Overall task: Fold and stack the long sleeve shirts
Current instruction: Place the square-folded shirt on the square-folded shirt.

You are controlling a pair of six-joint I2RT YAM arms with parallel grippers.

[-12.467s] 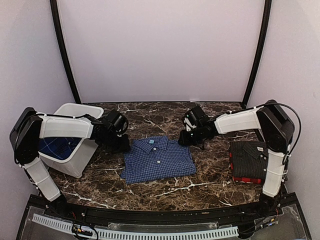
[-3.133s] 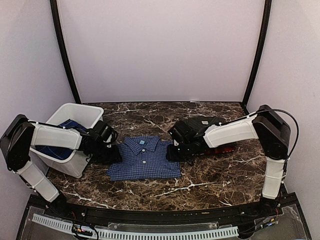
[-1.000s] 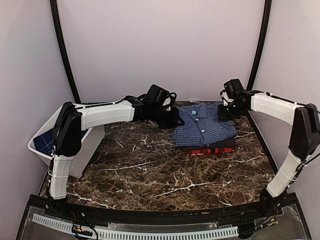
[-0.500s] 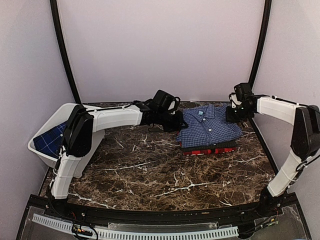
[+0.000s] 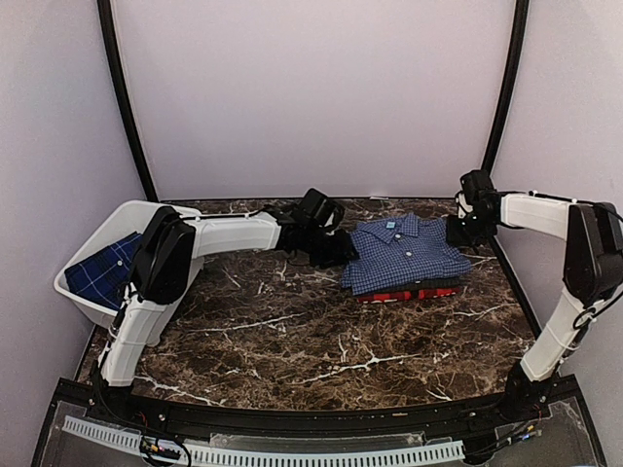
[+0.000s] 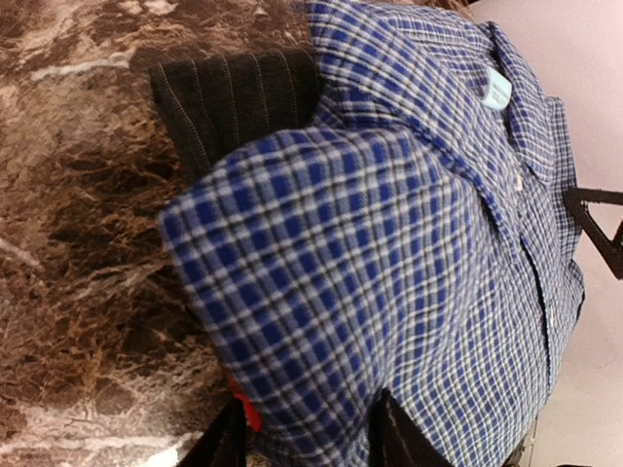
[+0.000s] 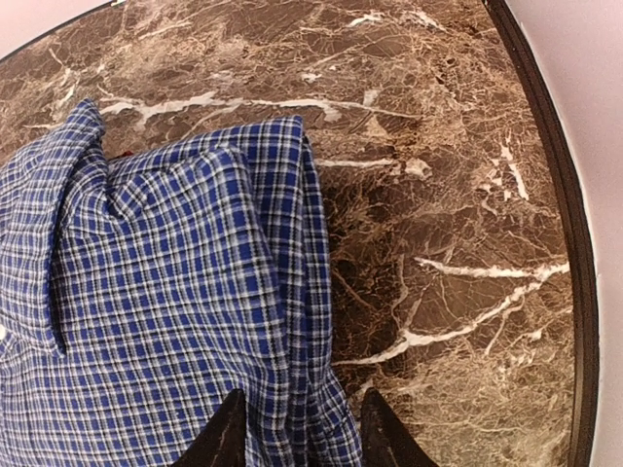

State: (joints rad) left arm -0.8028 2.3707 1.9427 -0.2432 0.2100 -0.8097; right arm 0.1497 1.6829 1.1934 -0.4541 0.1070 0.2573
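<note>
The blue-and-white check shirt (image 5: 409, 255) lies folded atop the black pinstriped shirt (image 6: 234, 97) and red plaid shirt (image 5: 394, 294), right of centre. The left gripper (image 6: 311, 443) and right gripper (image 7: 302, 433) stand released at opposite edges, cloth between their parted fingers.

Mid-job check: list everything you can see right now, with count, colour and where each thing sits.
blue-and-white check shirt: one, blue and white, folded on top of the stack just right of the table's centre.
black pinstripe shirt: one, black, in the stack under the check shirt.
red-and-black plaid shirt: one, red and black, bottom of the stack, only its edge shows.
bin: one, white, table's left edge.
blue plaid cloth: one, blue, inside the bin.
table: one, brown marble.
left hand: one, black, fingers apart at the stack's left edge.
right hand: one, black, fingers apart at the stack's right edge.
</note>
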